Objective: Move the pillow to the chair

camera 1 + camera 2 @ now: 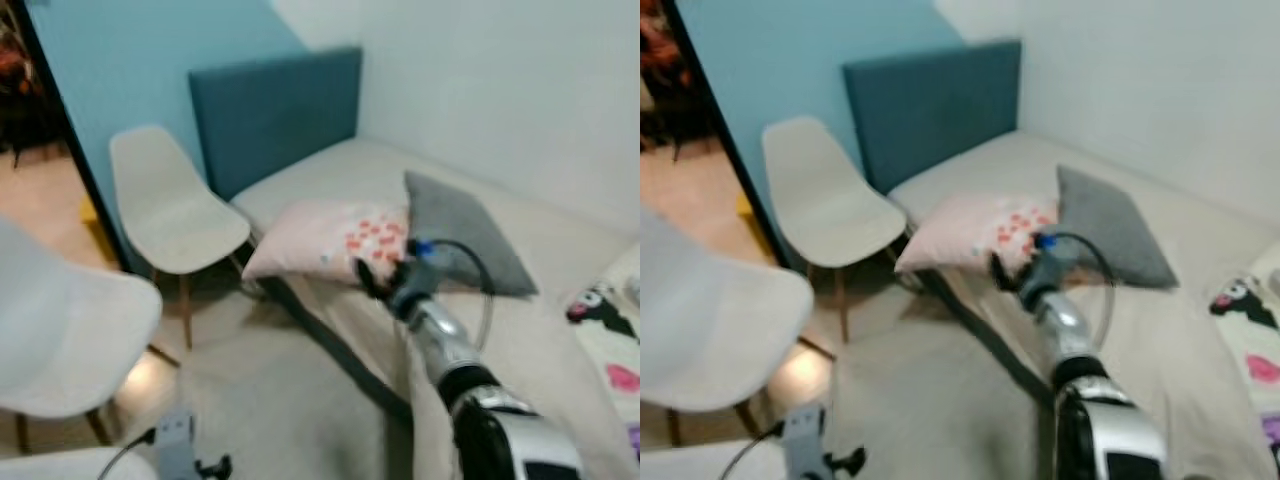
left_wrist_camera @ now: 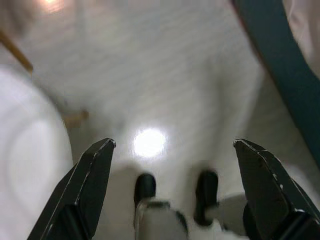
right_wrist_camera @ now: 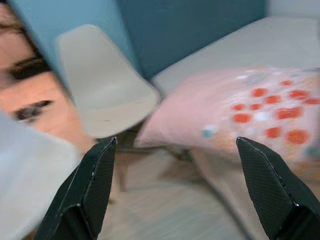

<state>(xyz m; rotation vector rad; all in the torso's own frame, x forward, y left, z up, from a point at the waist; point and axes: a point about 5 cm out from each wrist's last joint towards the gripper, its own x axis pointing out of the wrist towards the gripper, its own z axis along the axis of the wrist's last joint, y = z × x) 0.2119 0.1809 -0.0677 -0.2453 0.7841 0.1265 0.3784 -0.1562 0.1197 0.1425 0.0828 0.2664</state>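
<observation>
The right arm (image 1: 455, 365) reaches forward over the side of the bed (image 1: 520, 330), its right gripper (image 1: 372, 278) just short of the pink pillow (image 1: 325, 240), fingers spread wide with nothing between them. The pillow is pale pink with a patch of red-orange spots, plump, lying at the bed's near edge close to the blue headboard (image 1: 275, 115), beside a grey pillow (image 1: 465, 230). A cream chair (image 1: 175, 210) stands on the floor beside the bed. The left gripper (image 2: 172, 195) hangs over the floor, wide open and empty.
</observation>
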